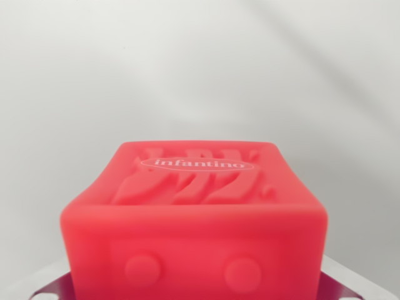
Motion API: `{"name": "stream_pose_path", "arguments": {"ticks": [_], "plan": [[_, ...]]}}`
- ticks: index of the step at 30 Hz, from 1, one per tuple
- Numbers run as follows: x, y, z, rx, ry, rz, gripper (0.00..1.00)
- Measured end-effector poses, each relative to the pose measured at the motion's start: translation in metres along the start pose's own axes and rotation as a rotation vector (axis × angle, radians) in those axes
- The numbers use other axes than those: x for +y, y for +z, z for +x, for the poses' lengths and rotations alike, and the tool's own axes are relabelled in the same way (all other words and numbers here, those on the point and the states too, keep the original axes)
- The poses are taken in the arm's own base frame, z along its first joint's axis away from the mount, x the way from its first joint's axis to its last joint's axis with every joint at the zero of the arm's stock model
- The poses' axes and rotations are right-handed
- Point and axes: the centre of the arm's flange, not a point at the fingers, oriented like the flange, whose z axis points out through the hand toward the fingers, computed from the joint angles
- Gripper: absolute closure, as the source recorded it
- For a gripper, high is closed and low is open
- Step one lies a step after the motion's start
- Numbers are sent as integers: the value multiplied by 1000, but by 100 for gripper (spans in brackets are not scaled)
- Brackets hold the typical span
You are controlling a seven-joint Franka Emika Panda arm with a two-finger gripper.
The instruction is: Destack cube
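Red cube (195, 219), close up (embossed "infantino"), perhaps gripped

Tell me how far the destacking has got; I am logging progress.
Done: the red cube sits close under the wrist camera, apparently between metal hand parts at the bottom corners. In hand: possibly a grasp; contact is hidden. Left: unclear, since no second cube or table shows.

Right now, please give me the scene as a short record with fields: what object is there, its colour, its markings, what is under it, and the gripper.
object: cube, fills the lower half of the wrist view
colour: red-pink
top face: raised pattern, oval logo reading "infantino"
front face: two round bumps
under the cube: purple surface visible at the lower corners; what it is cannot be told
background: plain pale grey
gripper: not in view
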Motion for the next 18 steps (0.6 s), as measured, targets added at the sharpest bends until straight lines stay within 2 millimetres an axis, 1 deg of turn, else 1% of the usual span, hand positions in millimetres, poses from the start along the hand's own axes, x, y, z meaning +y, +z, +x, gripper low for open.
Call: {"name": "stream_pose_path", "arguments": {"ticks": [9,18], "plan": [[0,22,0,0,0,0,100],[0,38,1,1,-1,0,100]]}}
